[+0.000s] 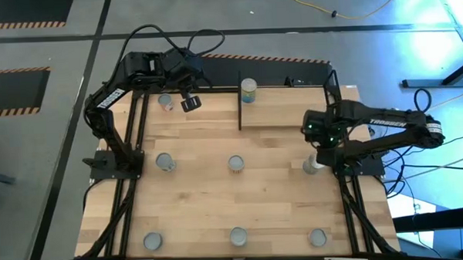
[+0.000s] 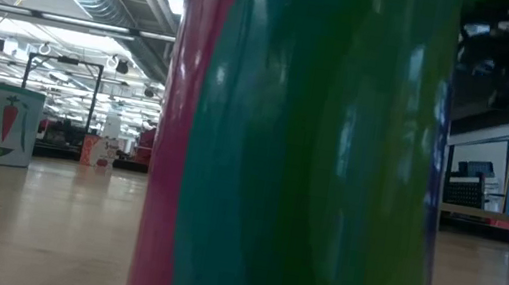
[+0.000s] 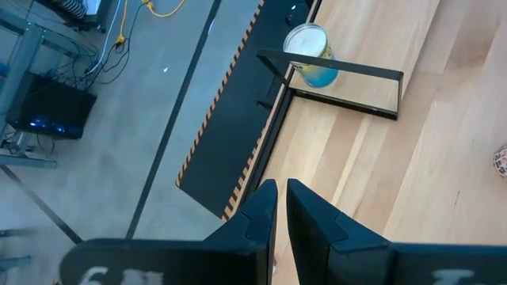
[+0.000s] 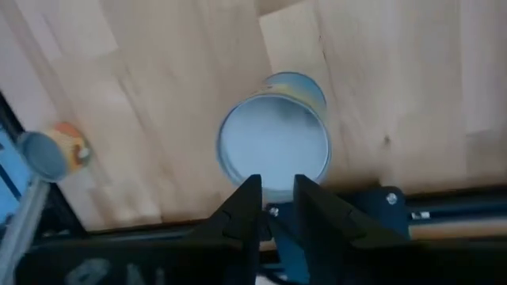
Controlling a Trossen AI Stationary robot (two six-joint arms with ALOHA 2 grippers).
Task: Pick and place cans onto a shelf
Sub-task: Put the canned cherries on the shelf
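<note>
The right pincer (image 1: 313, 159), at the desk's (image 1: 218, 192) right edge, hovers above a can (image 4: 273, 150), its narrowly parted fingers gripping nothing, presumably lining up a grasp. The left pincer (image 1: 190, 104), upper left, looks nearly closed and empty, waiting beside the shelf (image 1: 281, 105).

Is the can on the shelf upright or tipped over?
Upright: the can stands on the shelf, round top up, in both the high and left wrist views.

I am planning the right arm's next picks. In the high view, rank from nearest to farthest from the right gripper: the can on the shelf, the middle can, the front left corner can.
1. Middle can, table centre.
2. Can on the shelf, at the back.
3. Front left corner can, farthest from the right gripper.
</note>
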